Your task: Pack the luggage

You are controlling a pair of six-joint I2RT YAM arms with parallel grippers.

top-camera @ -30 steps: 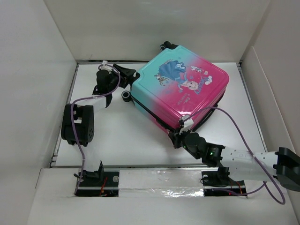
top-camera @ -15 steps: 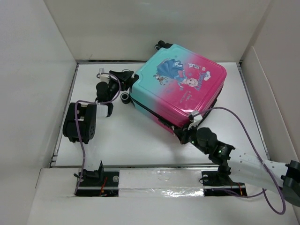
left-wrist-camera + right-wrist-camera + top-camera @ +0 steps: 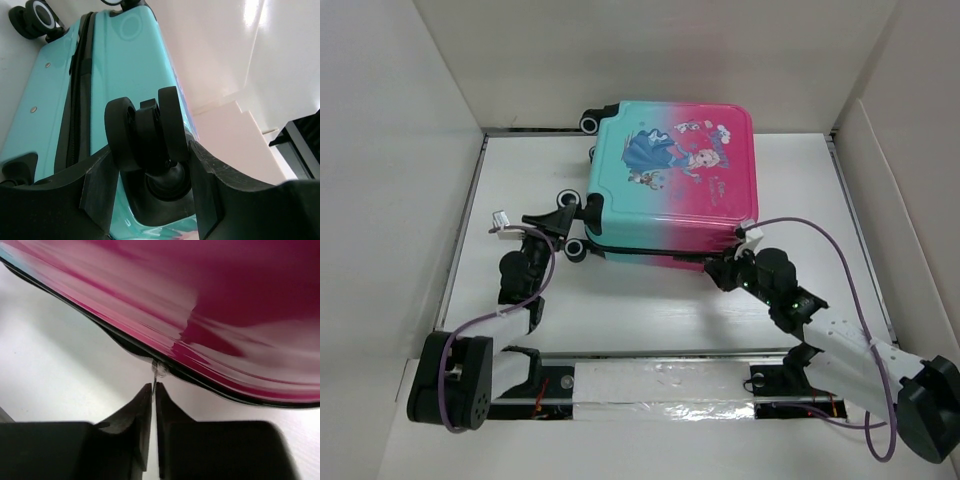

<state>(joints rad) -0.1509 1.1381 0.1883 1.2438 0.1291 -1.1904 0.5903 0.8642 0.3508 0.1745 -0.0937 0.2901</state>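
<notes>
The luggage (image 3: 670, 170) lies flat, print side up and shell halves together, at the middle of the bench's (image 3: 650, 310) far edge. The left pincer (image 3: 575, 212) is closed on a wheel (image 3: 145, 135) at the case's near-left corner, one finger against each side of it. The right pincer (image 3: 152, 387) is all but shut, nipping the thin zip pull (image 3: 158, 369) on the near-right seam. Risk one: only the tip of the pull is held, so any tug off the line of the seam would likely slide it out of the fingers or jam the zip at the corner. Risk two: a castor probably swivels and rolls, making it a poor anchor. If the right arm pulls hard, the case may pivot or skid along the bench. Whether the zip is fully closed cannot be told from here.
</notes>
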